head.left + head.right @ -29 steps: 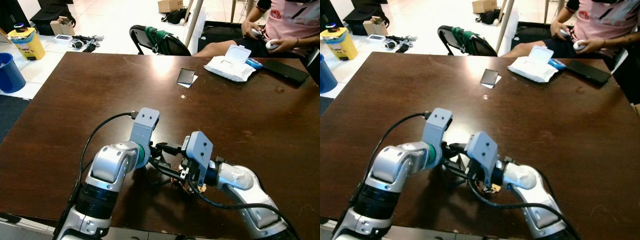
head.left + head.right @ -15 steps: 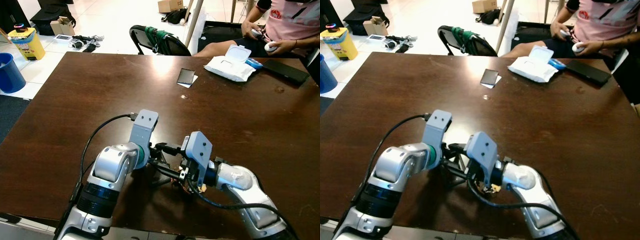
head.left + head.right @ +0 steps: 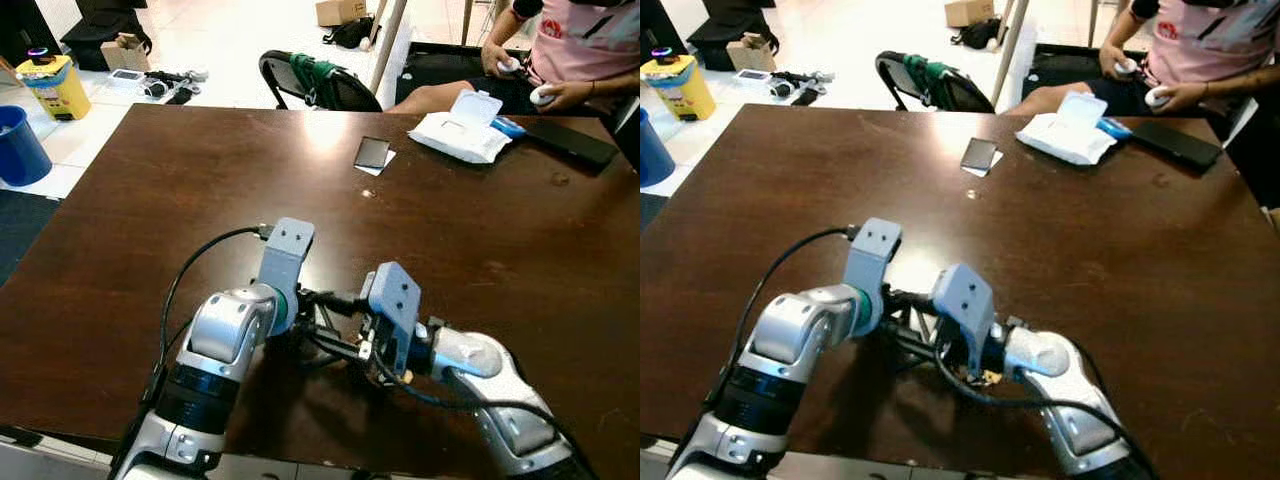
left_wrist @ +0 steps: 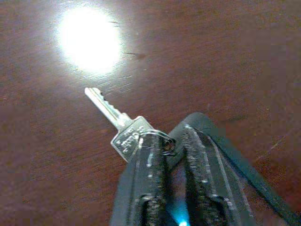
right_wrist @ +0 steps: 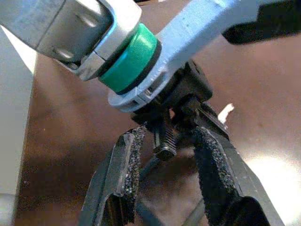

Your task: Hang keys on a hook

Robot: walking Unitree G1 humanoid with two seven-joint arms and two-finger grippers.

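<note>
Both arms meet low over the near part of the dark wooden table, close to its front edge at 6 o'clock. The left gripper has its two fingers nearly together, clamped on the ring of a single silver key; the blade of the key sticks out free above the wood, beside a bright glare spot. The right gripper stands with its fingers apart, one on each side of the black tip of the left gripper, not touching it as far as can be seen.

From the grippers toward 12 o'clock the table top is open wood up to a small dark card. At 1 to 2 o'clock, near the far edge, lie a white wipes pack and a dark flat device. A person sits beyond that edge. At 10 o'clock, past the left edge, a blue bucket and a yellow container stand on the floor.
</note>
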